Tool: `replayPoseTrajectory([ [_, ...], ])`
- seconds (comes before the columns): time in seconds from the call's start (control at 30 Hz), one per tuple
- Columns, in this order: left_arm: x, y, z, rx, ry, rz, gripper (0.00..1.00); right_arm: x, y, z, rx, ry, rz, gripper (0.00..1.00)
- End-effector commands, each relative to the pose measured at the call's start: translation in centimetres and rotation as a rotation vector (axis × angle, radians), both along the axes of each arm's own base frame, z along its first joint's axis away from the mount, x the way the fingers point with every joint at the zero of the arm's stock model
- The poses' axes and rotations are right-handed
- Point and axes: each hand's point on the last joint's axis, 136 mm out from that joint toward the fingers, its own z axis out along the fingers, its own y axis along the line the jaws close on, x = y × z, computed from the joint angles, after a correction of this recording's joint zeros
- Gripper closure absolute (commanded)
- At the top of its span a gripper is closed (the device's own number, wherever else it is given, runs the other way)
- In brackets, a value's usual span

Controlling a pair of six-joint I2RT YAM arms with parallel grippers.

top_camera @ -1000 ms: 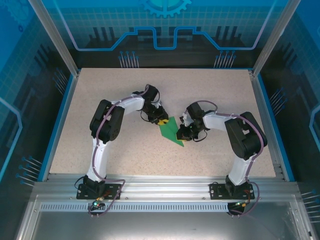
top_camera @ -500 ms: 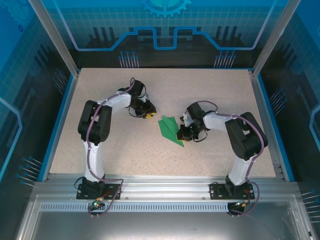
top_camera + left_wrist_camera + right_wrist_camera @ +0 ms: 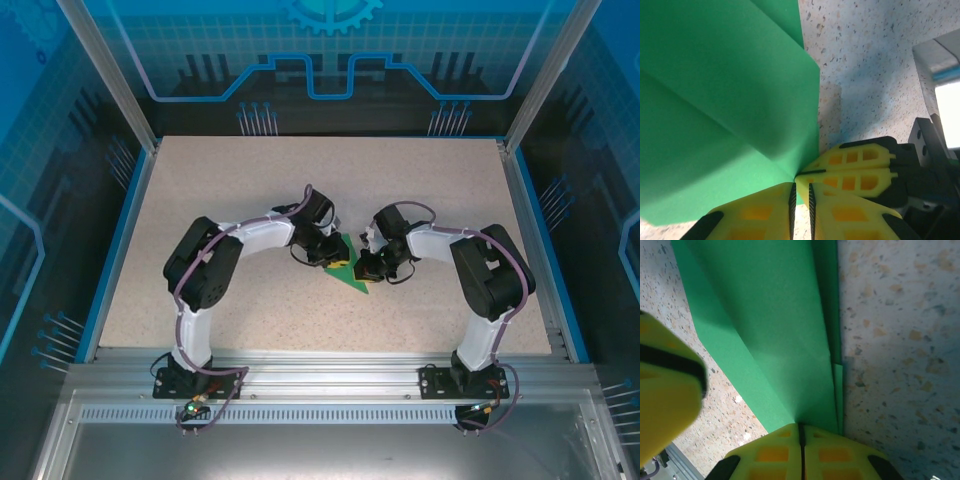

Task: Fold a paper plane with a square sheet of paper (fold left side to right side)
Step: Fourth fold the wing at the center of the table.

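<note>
The green sheet of paper point(image 3: 352, 278) lies folded into a pointed, creased shape at the table's middle, between the two arms. My right gripper point(image 3: 362, 266) is shut on its edge; in the right wrist view the paper point(image 3: 775, 330) runs straight into the closed tips of that gripper point(image 3: 801, 426). My left gripper point(image 3: 337, 258) sits at the paper's left side. In the left wrist view its tips point(image 3: 801, 187) stand a narrow gap apart at the paper's point(image 3: 715, 100) corner, a little above the right gripper's fingers point(image 3: 855, 170). Bare table shows through the gap.
The speckled beige table point(image 3: 230, 180) is bordered by a blue rim and aluminium frame posts point(image 3: 105, 70). The two grippers crowd together over the paper. A blurred yellow finger point(image 3: 665, 390) of the left gripper shows at the left of the right wrist view.
The left arm pulled away from the paper to the left, then swung back and now sits above its left corner. The right gripper and paper held still.
</note>
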Motion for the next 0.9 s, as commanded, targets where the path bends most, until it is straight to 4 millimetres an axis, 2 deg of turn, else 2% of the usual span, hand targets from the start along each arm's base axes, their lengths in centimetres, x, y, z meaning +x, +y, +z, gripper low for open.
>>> replayPoseTrajectory([
  [0.0, 0.2, -1.0, -0.4, -0.043, 0.029, 0.016, 0.82, -4.6, -3.5, -3.7, -0.197, 0.176, -0.008, 0.94],
  [0.23, 0.1, -1.2, -1.6, -0.035, 0.06, 0.022, 0.83, -4.6, -3.4, -3.8, -0.195, 0.177, -0.009, 0.94],
  [0.6, -0.1, -2.1, -1.8, -0.049, 0.073, -0.001, 0.84, -4.6, -3.3, -3.9, -0.193, 0.182, -0.007, 0.94],
  [0.87, -0.1, -1.5, -3.5, 0.01, 0.086, 0.004, 0.85, -4.7, -3.5, -4.0, -0.208, 0.188, -0.002, 0.94],
])
